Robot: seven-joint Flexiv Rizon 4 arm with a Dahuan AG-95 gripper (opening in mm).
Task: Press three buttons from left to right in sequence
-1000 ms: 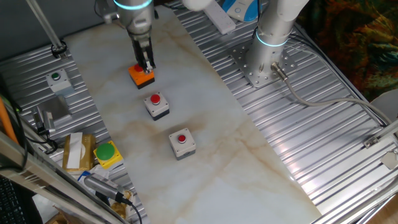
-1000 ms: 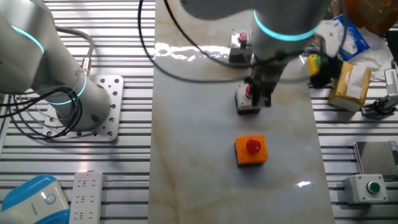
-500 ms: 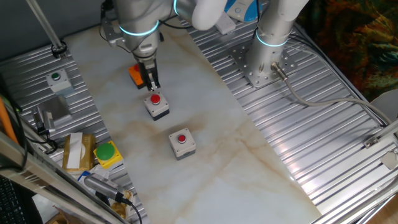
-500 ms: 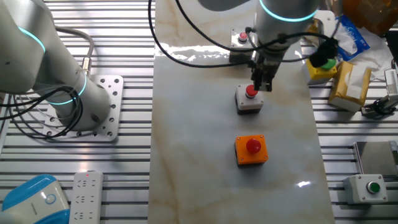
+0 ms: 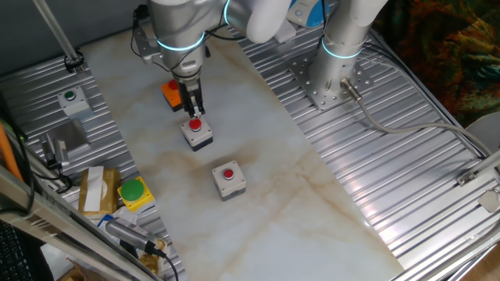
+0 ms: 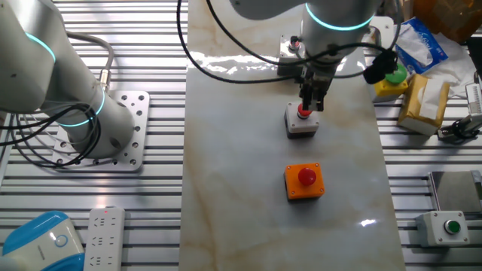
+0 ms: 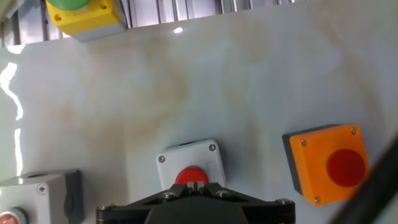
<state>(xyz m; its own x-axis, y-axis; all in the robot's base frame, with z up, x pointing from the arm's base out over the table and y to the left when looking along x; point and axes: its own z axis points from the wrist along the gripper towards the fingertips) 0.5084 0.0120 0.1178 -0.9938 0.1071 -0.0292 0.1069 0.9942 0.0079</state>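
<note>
Three red-capped button boxes stand in a row on the marble board. The orange box [image 5: 169, 92] [image 6: 304, 181] [image 7: 326, 163] is at one end. A light grey box [image 5: 198, 135] [image 6: 301, 123] [image 7: 186, 160] is in the middle. A second grey box [image 5: 229, 179] [image 7: 37, 196] is at the other end. My gripper [image 5: 193, 116] [image 6: 305, 108] [image 7: 197, 185] points straight down on the middle box's red cap [image 7: 191, 175]. Its fingertips are shut against each other and sit at the cap. The arm partly hides the orange box in one fixed view and the end grey box in the other.
A green button on a yellow box [image 5: 135, 192] [image 6: 386, 76] [image 7: 84, 12] stands at the board's edge. A grey box with a small green button [image 5: 73, 100] [image 6: 444, 226] sits on the ribbed metal table. A cardboard box [image 6: 422, 102] and the arm's base [image 5: 336, 74] stand beside the board.
My gripper has come down onto the middle grey box's red cap. The boxes have not moved.
</note>
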